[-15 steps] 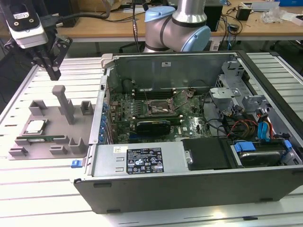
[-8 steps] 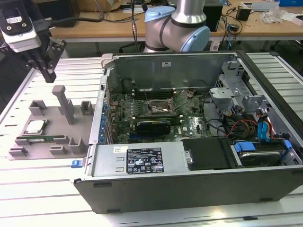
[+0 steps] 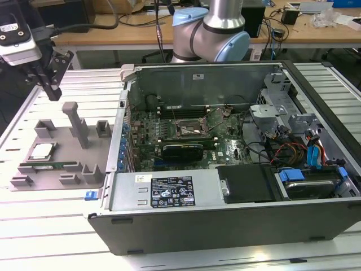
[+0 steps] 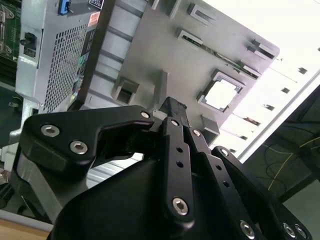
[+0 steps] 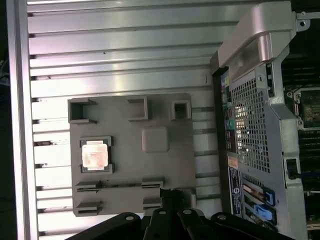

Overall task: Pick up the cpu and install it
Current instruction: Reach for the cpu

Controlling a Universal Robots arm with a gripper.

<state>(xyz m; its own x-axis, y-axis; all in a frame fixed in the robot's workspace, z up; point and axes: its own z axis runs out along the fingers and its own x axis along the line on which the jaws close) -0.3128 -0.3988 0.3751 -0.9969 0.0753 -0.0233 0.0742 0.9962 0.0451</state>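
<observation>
cpu (image 3: 42, 151) seated in grey tray (image 3: 62, 151), jaws pressed together, empty, hanging above it, tips half hidden by linkage

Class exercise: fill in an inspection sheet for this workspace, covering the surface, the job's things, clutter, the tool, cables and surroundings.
Surface: slatted metal table, bearing a grey holder tray and an open computer case.
Job's things: cpu lies flat in a tray pocket, not yet picked up; socket sits on the board inside the case.
Clutter: memory stick in the tray, beside the cpu.
Tool: tool hangs above the tray, apart from the cpu.
Cables: coloured leads inside the case.
Surroundings: wooden bench behind the table.
</observation>
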